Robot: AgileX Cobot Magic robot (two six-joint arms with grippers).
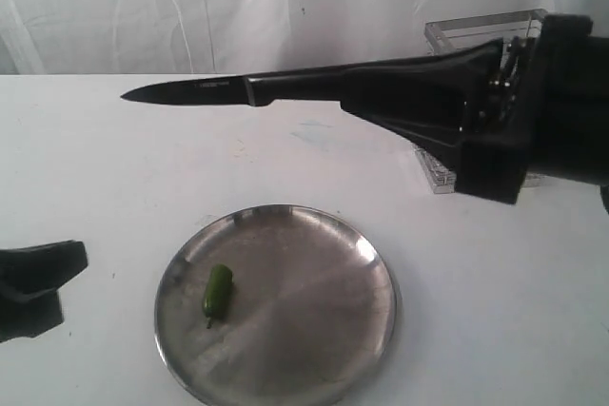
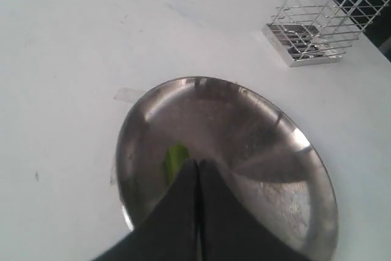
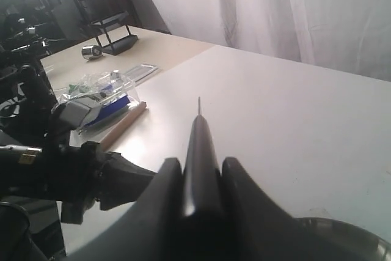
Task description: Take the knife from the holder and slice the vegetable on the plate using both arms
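The black knife (image 1: 205,92) hangs level above the table, point to the left, its handle clamped in my right gripper (image 1: 357,94). In the right wrist view the knife (image 3: 198,129) runs straight out from the right gripper (image 3: 200,164). Below it, the steel plate (image 1: 314,301) holds the small green vegetable (image 1: 217,292) near its left side. My left gripper (image 1: 76,259) sits low, left of the plate, shut on nothing. In its wrist view the left gripper (image 2: 198,164) hides part of the vegetable (image 2: 175,157) on the plate (image 2: 269,145). The wire holder (image 2: 317,22) stands behind.
The holder (image 1: 481,33) is mostly hidden behind the right arm at the back right. A strip of clear tape (image 2: 128,95) lies by the plate. Beyond the table's edge another surface carries a plastic bag (image 3: 101,93), a wooden stick (image 3: 125,123) and a black stand (image 3: 113,35).
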